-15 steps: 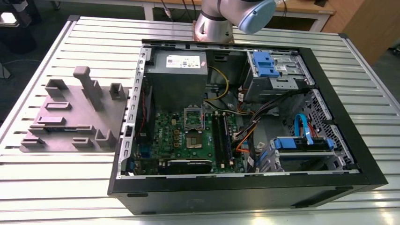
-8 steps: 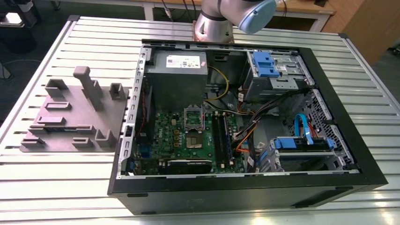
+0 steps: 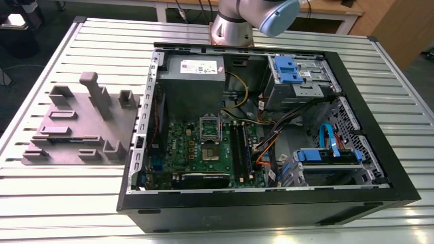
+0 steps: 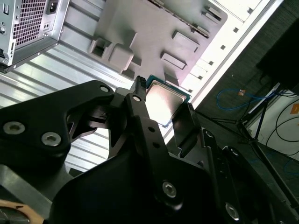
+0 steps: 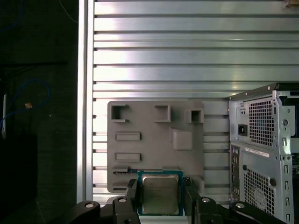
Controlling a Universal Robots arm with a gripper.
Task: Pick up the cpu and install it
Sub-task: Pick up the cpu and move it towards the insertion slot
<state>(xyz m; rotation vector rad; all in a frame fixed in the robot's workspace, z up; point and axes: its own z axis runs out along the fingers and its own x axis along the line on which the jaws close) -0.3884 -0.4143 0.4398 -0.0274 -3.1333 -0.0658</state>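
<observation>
Fingers [image 5: 133, 193] clamp the cpu [image 5: 160, 192] above the grey fixture plate [image 5: 154, 144], computer case [image 5: 261, 149] alongside.

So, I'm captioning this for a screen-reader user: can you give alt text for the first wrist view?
The gripper holds the cpu, silvery top showing, between its black fingers, above a grey fixture plate on a slatted metal table. The rear of a computer case stands beside the plate.
</observation>
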